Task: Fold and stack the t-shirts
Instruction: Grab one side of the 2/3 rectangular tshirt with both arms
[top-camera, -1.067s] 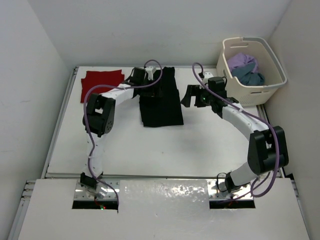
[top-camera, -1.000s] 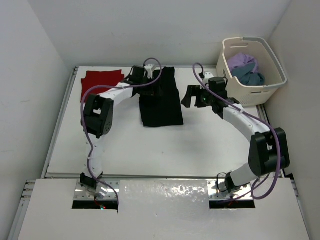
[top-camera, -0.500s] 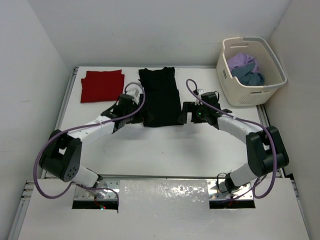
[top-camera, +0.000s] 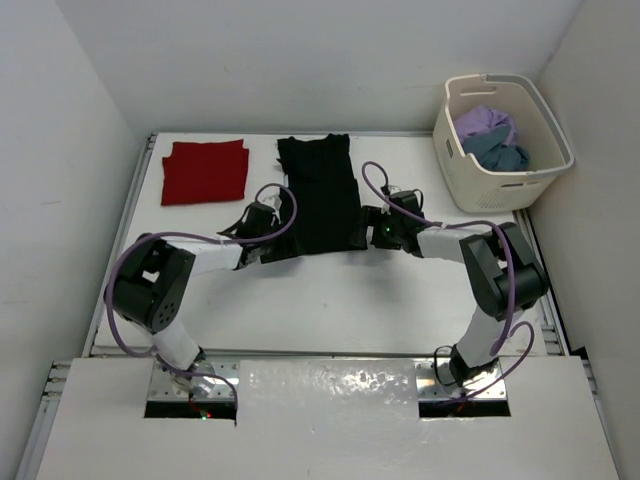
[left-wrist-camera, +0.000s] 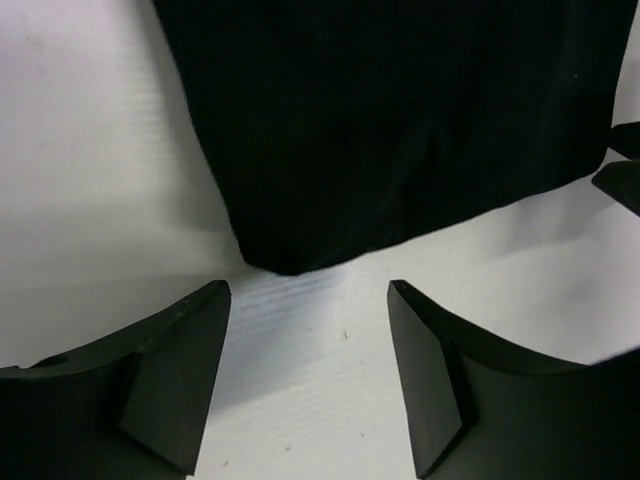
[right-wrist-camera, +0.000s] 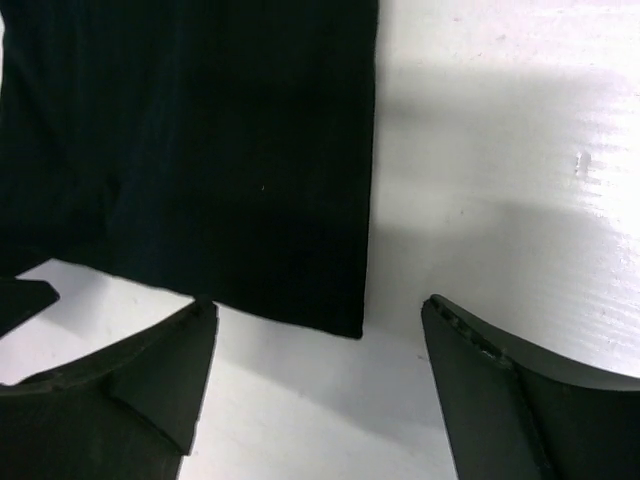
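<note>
The left gripper (left-wrist-camera: 308, 296) and right gripper (right-wrist-camera: 318, 310), both spread wide, are facing the near-left and near-right corners of the black t-shirt (top-camera: 322, 195), which is lying flat at the far centre of the table (top-camera: 330, 290).

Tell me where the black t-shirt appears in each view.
Top external: black t-shirt in the middle, toward the far side.
Left wrist: upper centre and right.
Right wrist: upper left.
Shared landmark: its near hem against the white table.

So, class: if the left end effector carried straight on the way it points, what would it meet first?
Probably the black t-shirt, its corner just ahead of the left end effector.
</note>
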